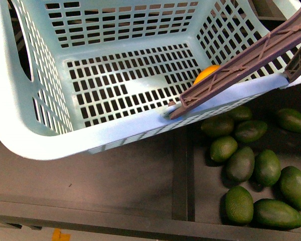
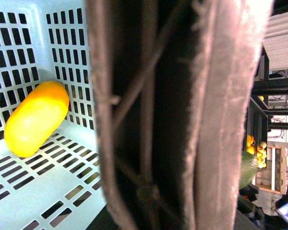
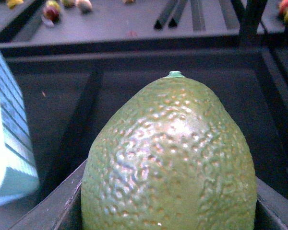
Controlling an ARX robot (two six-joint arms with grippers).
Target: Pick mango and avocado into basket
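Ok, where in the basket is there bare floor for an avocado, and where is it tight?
The basket floor is bare from its left wall across the middle. It is tight only at the near right corner: the mango lies there, under the brown handle crossing that side. Outside, the avocados crowd the right bin.

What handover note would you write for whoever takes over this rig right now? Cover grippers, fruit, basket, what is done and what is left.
Left gripper: not in view; its camera sits close against a brown plastic handle.
Right gripper: appears shut on a dark green, bumpy, egg-shaped avocado, above the dark tray.
Smooth yellow-orange oval mango: lying on the floor of the pale aqua slotted plastic basket, against a wall.
Done: mango in. Left: avocado into basket.
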